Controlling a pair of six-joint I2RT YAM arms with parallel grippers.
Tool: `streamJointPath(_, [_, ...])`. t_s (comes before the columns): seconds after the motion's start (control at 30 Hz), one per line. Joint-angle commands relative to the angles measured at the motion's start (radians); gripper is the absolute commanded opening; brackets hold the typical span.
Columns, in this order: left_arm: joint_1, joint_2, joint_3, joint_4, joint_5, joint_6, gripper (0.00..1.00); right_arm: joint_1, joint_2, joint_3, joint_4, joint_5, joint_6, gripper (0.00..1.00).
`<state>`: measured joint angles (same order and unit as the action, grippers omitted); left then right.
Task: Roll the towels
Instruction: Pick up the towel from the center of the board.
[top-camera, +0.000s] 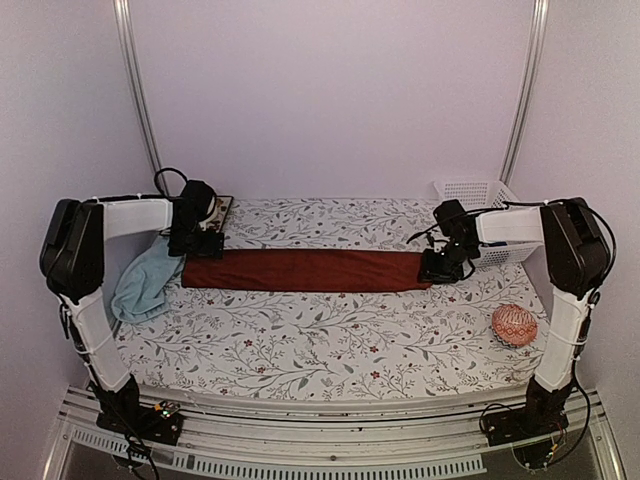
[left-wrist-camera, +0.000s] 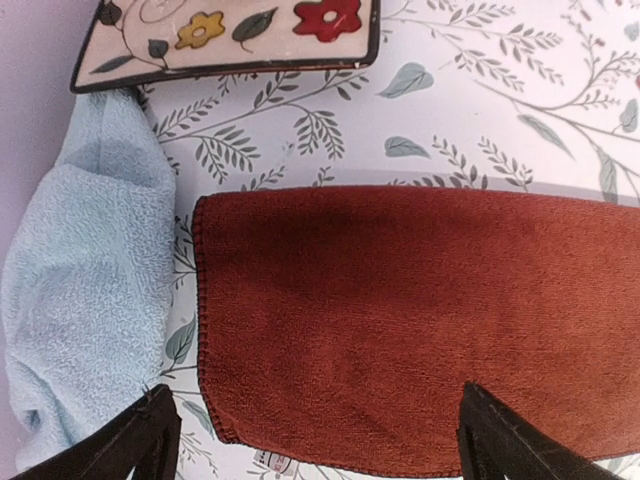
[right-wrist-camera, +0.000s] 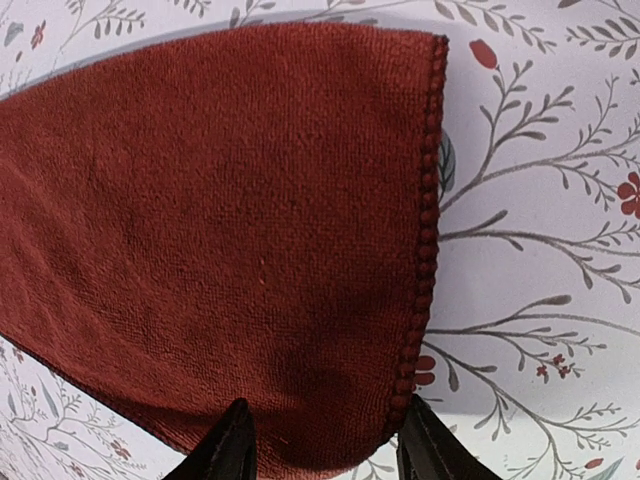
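**At the red towel's two ends, both grippers hanging apart**

Over the red towel's (top-camera: 305, 271) left end, the left gripper (left-wrist-camera: 318, 390) is hovering with its fingers spread wide, closing on nothing. Over that towel's right end, the right gripper (right-wrist-camera: 326, 405) is holding its fingers partly apart astride the hemmed corner. The cloth between them is lying flat, not visibly pinched.

The red towel is lying as a long narrow strip, running crosswise between the two grippers on the flowered tablecloth (top-camera: 300, 345). Just past its left end, the light blue towel (top-camera: 148, 283) is sitting crumpled in a heap. A white basket (top-camera: 470, 192) is standing beyond the red towel's right end, and a patterned ball (top-camera: 515, 325) is resting nearer than that end.

Both towels are looking light, soft and limp, so they are likely to sag and bunch rather than keep a shape. The nap is probably giving the fingers good purchase while dragging a little on the tablecloth. The stitched short hem is looking like the best hold: pinching it near the corners, then turning it over onto the strip and keeping the roll snug.
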<state>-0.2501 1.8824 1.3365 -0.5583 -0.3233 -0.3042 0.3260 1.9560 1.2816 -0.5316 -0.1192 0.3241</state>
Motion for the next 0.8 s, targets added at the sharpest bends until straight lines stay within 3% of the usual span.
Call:
streamJointPath(0.0, [-0.021,-0.056,0.011,-0.012,-0.007,0.017,0.97,-0.013,0.029,-0.018,0.067,-0.018,0.081,0.49])
streamJointPath(0.3, [-0.027,-0.063,0.012,-0.002,-0.012,0.032,0.97,-0.033,0.024,-0.065,0.11,-0.029,0.103,0.49])
streamJointPath(0.77, [-0.026,-0.038,0.033,0.0,-0.011,0.039,0.97,-0.07,-0.069,-0.157,0.194,-0.381,0.139,0.46])
